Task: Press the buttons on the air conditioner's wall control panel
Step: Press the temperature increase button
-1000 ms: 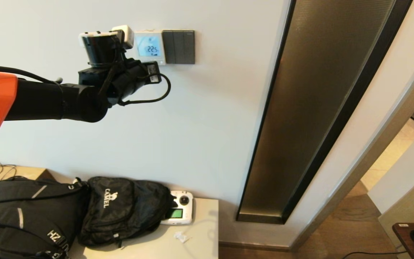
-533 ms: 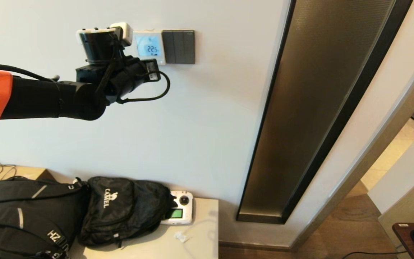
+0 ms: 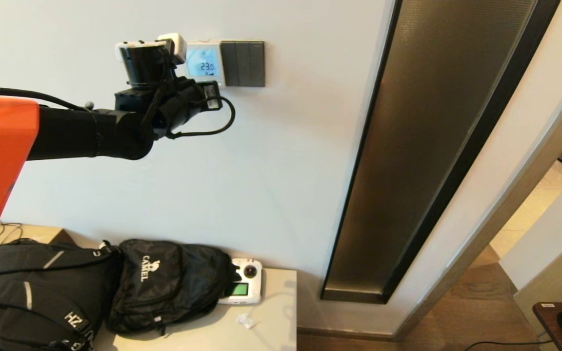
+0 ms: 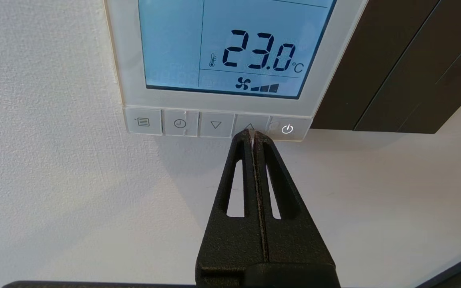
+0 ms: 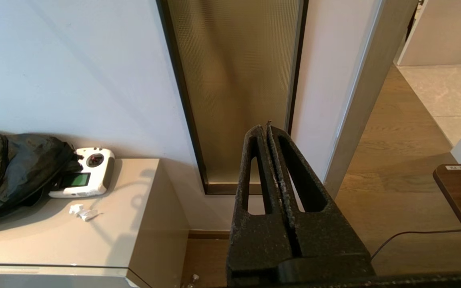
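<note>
At the left of the head view, two black backpacks are seen slumped on a pale cabinet in the lower left of the frame, with a white handheld remote tucked against the one marked CAMEL and a scrap of crumpled paper lying just in front. Above them, in the upper left, the left arm is extended to the wall, and the left gripper is held with its fingers clenched together, nothing grasped between them. In the left wrist view its tip is planted on the up-arrow button in the row of buttons along the bottom edge of the air conditioner's wall control panel. The panel's screen is lit pale blue and 23.0 °C is displayed above a fan symbol. Directly to the panel's right, a dark grey switch plate is mounted touching it. Farther right, a tall bronze glass panel in a black frame is set into the wall. The right gripper is shown only in its own wrist view, fingers pressed together and empty, held well away from the wall.
</note>
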Motion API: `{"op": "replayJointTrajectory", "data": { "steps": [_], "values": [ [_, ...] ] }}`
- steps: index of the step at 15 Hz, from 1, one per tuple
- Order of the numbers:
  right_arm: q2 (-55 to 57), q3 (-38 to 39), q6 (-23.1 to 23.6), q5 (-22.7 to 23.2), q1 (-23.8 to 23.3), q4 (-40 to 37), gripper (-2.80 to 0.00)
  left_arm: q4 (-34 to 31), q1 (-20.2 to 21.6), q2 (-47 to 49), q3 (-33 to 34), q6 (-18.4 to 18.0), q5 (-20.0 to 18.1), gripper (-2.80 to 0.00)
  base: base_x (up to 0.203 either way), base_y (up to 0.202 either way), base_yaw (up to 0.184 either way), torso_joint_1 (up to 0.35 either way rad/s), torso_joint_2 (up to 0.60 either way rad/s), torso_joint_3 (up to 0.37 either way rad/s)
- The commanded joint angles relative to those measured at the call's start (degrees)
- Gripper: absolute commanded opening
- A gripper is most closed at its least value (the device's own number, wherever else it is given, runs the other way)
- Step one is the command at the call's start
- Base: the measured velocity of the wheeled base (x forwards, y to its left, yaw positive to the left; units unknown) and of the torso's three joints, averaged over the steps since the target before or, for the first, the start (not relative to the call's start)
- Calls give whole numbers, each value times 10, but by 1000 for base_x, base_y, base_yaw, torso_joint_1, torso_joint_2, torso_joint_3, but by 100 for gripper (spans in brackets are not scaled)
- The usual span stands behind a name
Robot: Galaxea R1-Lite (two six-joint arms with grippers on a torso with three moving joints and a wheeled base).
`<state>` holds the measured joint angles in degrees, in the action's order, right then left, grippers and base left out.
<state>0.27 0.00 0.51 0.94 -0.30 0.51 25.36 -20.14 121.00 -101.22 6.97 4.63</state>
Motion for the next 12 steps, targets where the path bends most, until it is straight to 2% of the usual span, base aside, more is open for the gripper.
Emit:
{"op": "replayJointTrajectory", "data": {
  "steps": [1, 6, 8, 12],
  "values": [
    [1, 0, 0, 0, 0, 0, -280, 1, 0, 5, -3, 0, 0, -280, 0, 0, 0, 0, 0, 0],
    [1, 0, 0, 0, 0, 0, -280, 11, 2, -26, 32, 2, 1, -280, 0, 0, 0, 0, 0, 0],
    [1, 0, 0, 0, 0, 0, -280, 20, 2, -78, 82, 0, 1, -280, 0, 0, 0, 0, 0, 0],
    [1, 0, 0, 0, 0, 0, -280, 50, 11, -230, 227, -7, -1, -280, 0, 0, 0, 0, 0, 0]
  ]
}}
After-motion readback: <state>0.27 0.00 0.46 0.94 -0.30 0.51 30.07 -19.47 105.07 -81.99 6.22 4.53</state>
